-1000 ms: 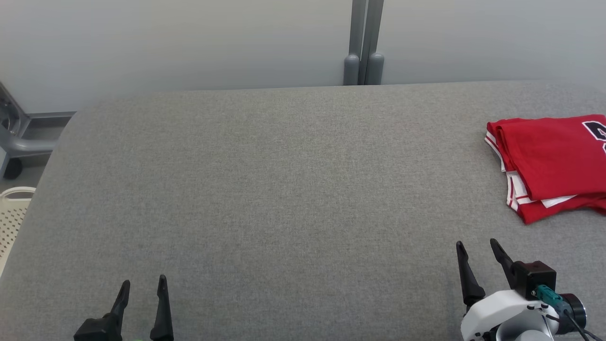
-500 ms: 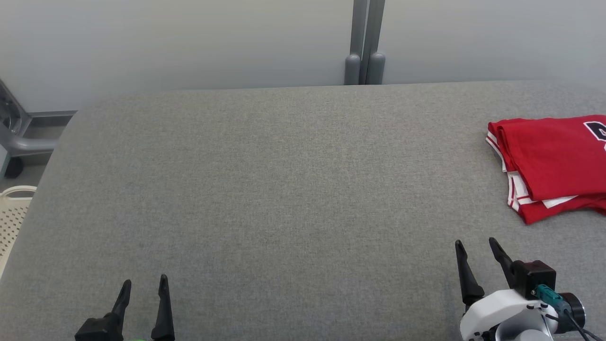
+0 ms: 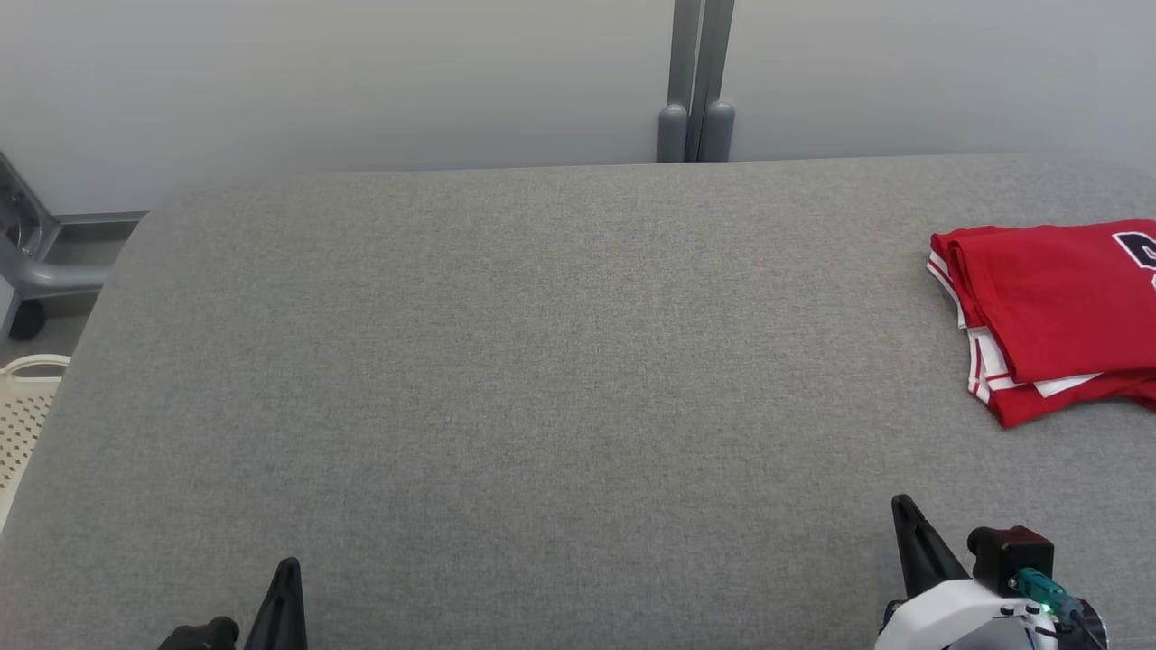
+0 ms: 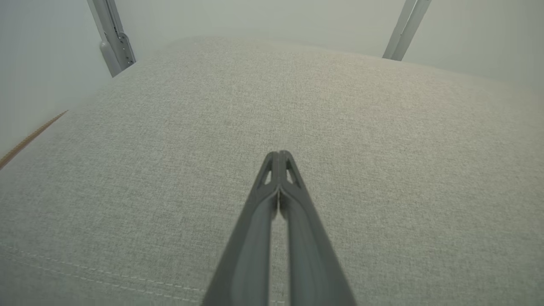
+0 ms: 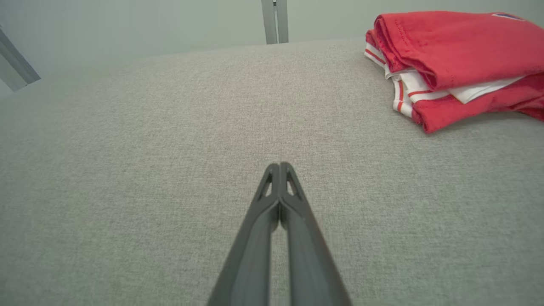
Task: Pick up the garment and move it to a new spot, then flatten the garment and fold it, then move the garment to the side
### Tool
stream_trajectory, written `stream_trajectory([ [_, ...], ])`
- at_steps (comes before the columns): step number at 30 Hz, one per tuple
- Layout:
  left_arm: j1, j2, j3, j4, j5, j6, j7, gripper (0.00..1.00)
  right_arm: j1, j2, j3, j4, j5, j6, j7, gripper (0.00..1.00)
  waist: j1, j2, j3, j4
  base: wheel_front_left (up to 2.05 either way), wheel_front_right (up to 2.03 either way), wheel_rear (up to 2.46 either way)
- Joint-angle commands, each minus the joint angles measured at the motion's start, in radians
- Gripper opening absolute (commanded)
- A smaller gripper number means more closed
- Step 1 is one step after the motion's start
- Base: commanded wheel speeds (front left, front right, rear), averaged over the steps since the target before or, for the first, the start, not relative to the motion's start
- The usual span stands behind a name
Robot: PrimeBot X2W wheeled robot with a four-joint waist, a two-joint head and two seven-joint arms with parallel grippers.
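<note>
Garment (image 3: 1052, 316) well apart from right hand (image 3: 901, 507), ahead and rightward.

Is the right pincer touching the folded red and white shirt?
Apart. The right wrist view shows bare grey cloth tabletop between the shut right pincer and the folded red and white shirt.
</note>
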Motion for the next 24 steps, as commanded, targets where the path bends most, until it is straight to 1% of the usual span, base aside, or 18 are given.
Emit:
stream_trajectory([
  [1, -0.02, 0.003, 0.011, -0.011, -0.046, -0.001, 0.015, 0.0, -0.021, -0.003, -0.01, -0.014, 0.048, 0.0, 0.013, 0.0, 0.0, 0.0, 0.0, 0.0, 0.0, 0.0, 0.0],
  [12, -0.047, 0.004, 0.021, -0.03, -0.253, -0.002, 0.076, 0.0, -0.013, -0.004, -0.011, -0.063, 0.272, 0.0, 0.052, 0.0, 0.0, 0.0, 0.001, -0.001, 0.0, 0.0, 0.0],
  [24, -0.074, 0.005, 0.032, -0.047, -0.448, -0.004, 0.134, 0.0, -0.009, -0.006, -0.015, -0.105, 0.481, 0.0, 0.091, 0.0, 0.0, 0.0, 0.002, -0.002, 0.0, 0.0, 0.0],
])
